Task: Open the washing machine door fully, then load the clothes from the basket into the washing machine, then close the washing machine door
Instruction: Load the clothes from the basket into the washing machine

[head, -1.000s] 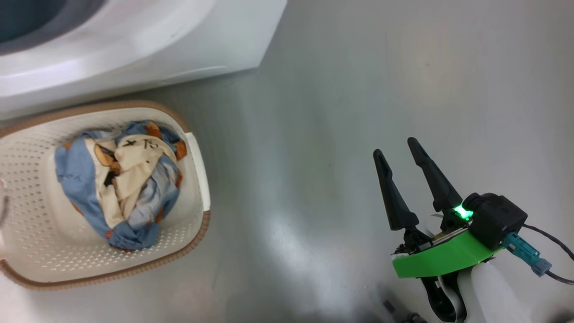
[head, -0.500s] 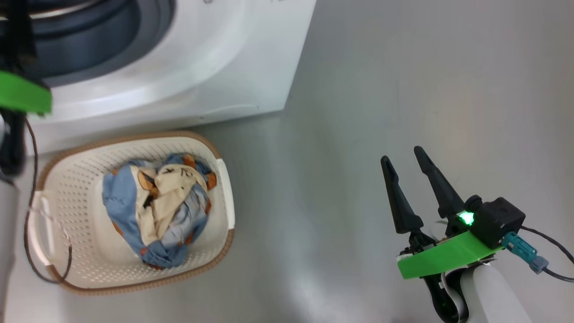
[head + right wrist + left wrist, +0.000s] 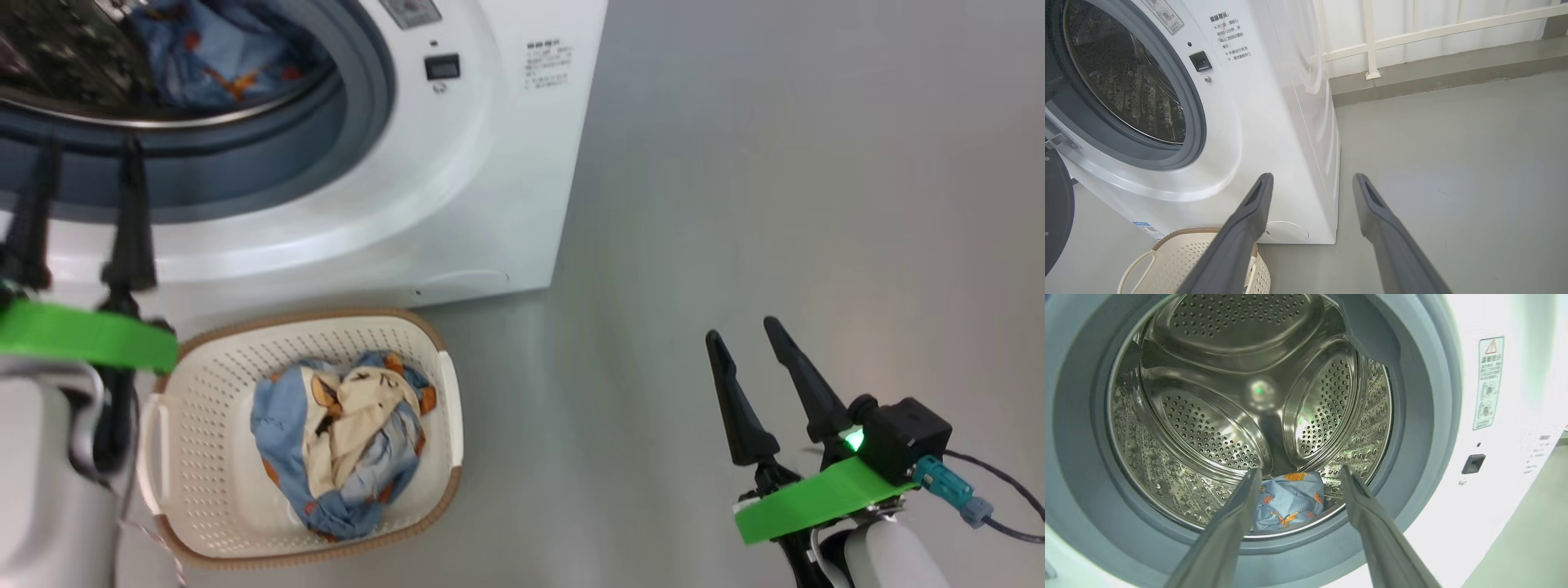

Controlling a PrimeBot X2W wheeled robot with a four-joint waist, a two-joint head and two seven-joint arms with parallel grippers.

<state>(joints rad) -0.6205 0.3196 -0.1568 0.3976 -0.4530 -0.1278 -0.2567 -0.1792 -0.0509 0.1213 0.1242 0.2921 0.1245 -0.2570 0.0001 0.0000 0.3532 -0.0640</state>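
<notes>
The left gripper [image 3: 1300,473] is released, its 2 dark fingers spread wide with nothing between them, pointing into the mouth of the washing machine [image 3: 490,163]. Just past its tips, a light blue piece [image 3: 1290,500] printed with orange figures lies at the bottom of the steel drum [image 3: 1208,416], inside the grey-blue rubber ring [image 3: 1412,416]. The right gripper [image 3: 743,331] is likewise released and empty, hovering over the bare grey floor [image 3: 775,163], well apart from the machine and off to the right of the basket [image 3: 196,474]. The basket stands on the floor just in front of the machine, below the opening. The clothes [image 3: 343,441], blue fabric bunched with a cream cloth, sit in a heap inside it. The washing machine door [image 3: 1055,212] stands swung open; its dark rim shows at the left edge of the right wrist view.
</notes>
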